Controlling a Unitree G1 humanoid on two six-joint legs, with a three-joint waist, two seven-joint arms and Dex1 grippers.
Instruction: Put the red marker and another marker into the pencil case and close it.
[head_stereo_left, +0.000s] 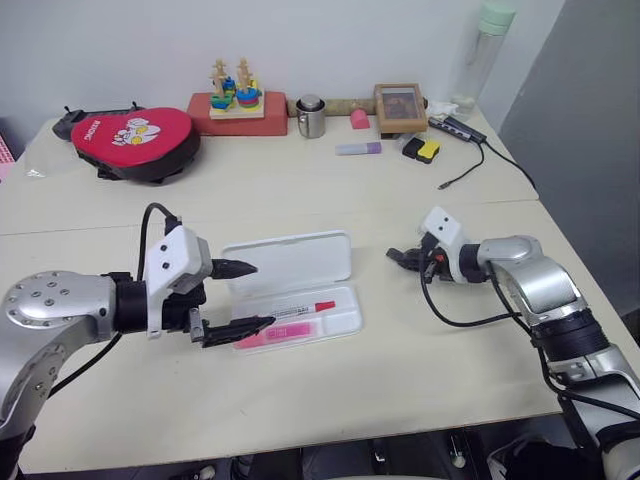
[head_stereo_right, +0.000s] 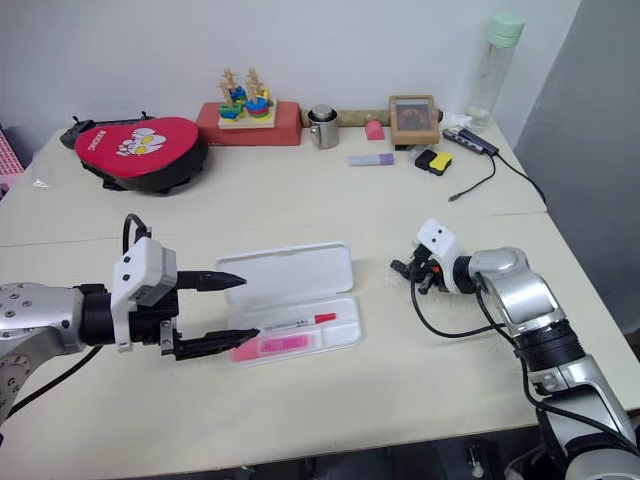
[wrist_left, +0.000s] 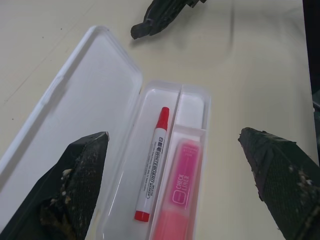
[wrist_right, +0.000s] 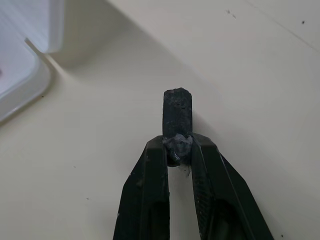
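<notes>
**Ana:** Nearest us is the left gripper, spread wide and holding nothing. One finger hangs over the lid, the other over the front edge of the tray.

**Ben:** And the pencil case itself?

**Ana:** Lying open on the table, lid flat behind the tray. The red marker rests in the tray's long slot, cap pointing away from the left wrist. The pink highlighter sits in the slot right beside it, touching the divider.

**Ben:** So both pens are in. What about the right gripper?

**Ana:** Off to the case's right, apart from it, above bare table. Its fingers are drawn together with a small dark item between them.

**Ben:** Then I'd judge the loading unfinished, and closing is the step after.

**Ana:** Agreed. The lid still lies fully back, so nothing of the closing has started.

**Ben:** What does the closing need?

**Ana:** Something under or behind the lid's far edge to swing it over the hinge, then a press down until it seats. The tray is light plastic and may slide, so one gripper probably has to steady it.

**Ben:** Risks?

**Ana:** The highlighter looks thick; if it rides high, the lid may not latch.
</notes>
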